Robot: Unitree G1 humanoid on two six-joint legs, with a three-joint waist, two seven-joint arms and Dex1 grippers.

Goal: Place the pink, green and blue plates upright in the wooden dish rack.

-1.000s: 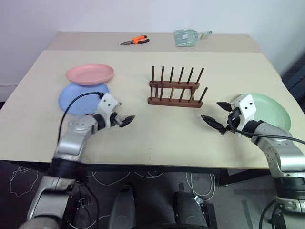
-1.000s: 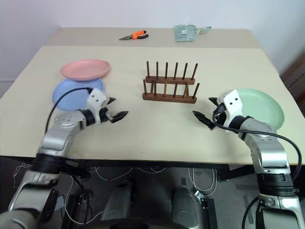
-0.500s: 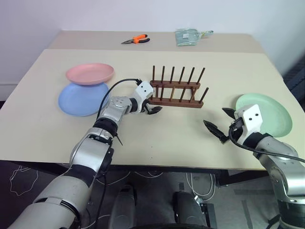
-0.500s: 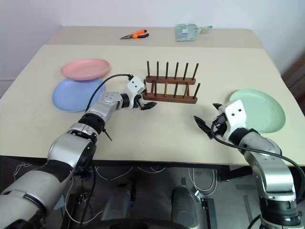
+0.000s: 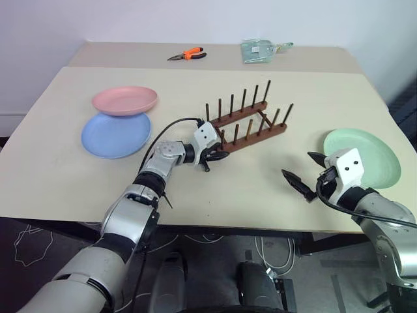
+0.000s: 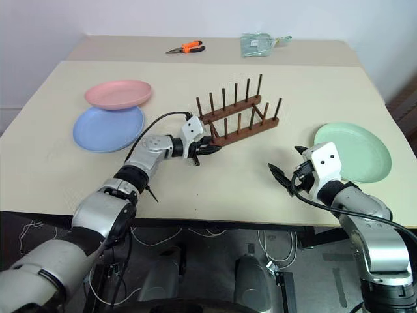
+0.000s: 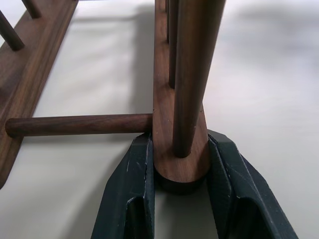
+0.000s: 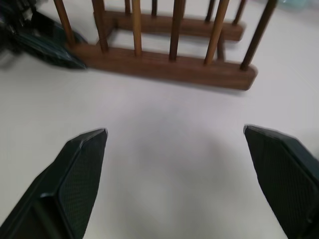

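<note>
Left end effector (image 5: pixel 213 156) clamped on wooden dish rack (image 5: pixel 251 126) rail end; right end effector (image 5: pixel 303 171) spread wide, empty.

A: Rack (image 5: pixel 247 124)?
B: Mid-desk (image 5: pixel 215 189), skewed, its left end in the left hand (image 5: pixel 214 155).
A: Plates?
B: Two far left, one plate (image 5: pixel 125 100) overlapping the rear edge of another (image 5: pixel 115 135). Third plate (image 5: pixel 368 155) at right edge, right hand (image 5: pixel 305 175) just before it.
A: Behind?
B: Pliers (image 5: pixel 186 55), packet (image 5: pixel 258 50), back of desk.
</note>
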